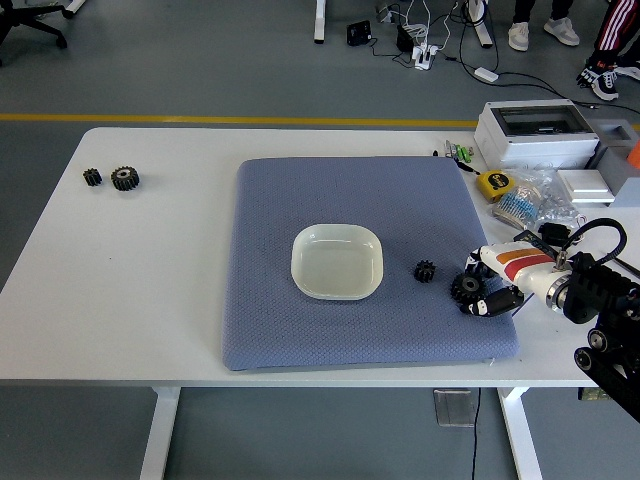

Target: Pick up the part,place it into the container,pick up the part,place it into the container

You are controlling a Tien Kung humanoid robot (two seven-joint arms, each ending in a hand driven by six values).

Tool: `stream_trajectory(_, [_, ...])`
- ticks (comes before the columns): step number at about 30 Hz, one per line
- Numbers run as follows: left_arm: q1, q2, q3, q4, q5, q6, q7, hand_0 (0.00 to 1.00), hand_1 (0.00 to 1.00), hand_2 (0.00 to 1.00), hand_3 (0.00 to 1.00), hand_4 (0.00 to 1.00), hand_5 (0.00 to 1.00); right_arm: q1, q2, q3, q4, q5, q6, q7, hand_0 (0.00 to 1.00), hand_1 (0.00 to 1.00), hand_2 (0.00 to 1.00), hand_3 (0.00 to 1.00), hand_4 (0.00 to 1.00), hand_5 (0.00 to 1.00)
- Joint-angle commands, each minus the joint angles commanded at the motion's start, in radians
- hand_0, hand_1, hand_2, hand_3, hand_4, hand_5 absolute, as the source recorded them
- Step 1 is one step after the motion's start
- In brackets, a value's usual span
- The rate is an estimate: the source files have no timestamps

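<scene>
A large black gear (464,288) lies on the blue mat (300,330) near its right edge. My right hand (487,290) comes in from the right, and its fingers curl around this gear, which still rests on the mat. A smaller black gear (424,270) sits just left of the hand, untouched. The white square container (337,262) stands at the mat's middle with nothing in it. Two more black gears (92,177) (124,178) lie on the bare table at the far left. My left arm is out of view.
Behind the right hand the table's back right corner holds a white box (530,132), a yellow tape measure (491,183) and a bag of small parts (535,200). A person's feet (603,75) show on the floor at the top right.
</scene>
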Motion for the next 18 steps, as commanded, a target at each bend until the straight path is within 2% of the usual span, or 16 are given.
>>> stream_trajectory(3, [-0.001,0.000,0.000,0.000,0.001,-0.001,0.000,0.672,0.653,0.626,0.555,0.568,0.534,-0.003,-0.002,-0.001,0.001,-0.004,-0.012,0.003,0.261,0.412,0.460,0.495,0.756,0.182])
stream_trajectory(4, [-0.001,0.000,-0.001,0.000,0.002,-0.001,0.000,0.671,0.653,0.625,0.556,0.568,0.532,-0.003,-0.003,-0.001,0.002,-0.006,-0.014,0.003,0.195,0.300,0.399,0.477,0.787,0.134])
stream_trajectory(18, [-0.003,0.003,-0.016,0.000,0.016,-0.001,0.000,0.672,0.653,0.626,0.556,0.570,0.533,0.002,-0.026,0.026,0.088,-0.008,-0.005,-0.007,0.178,0.275,0.376,0.472,0.757,0.111])
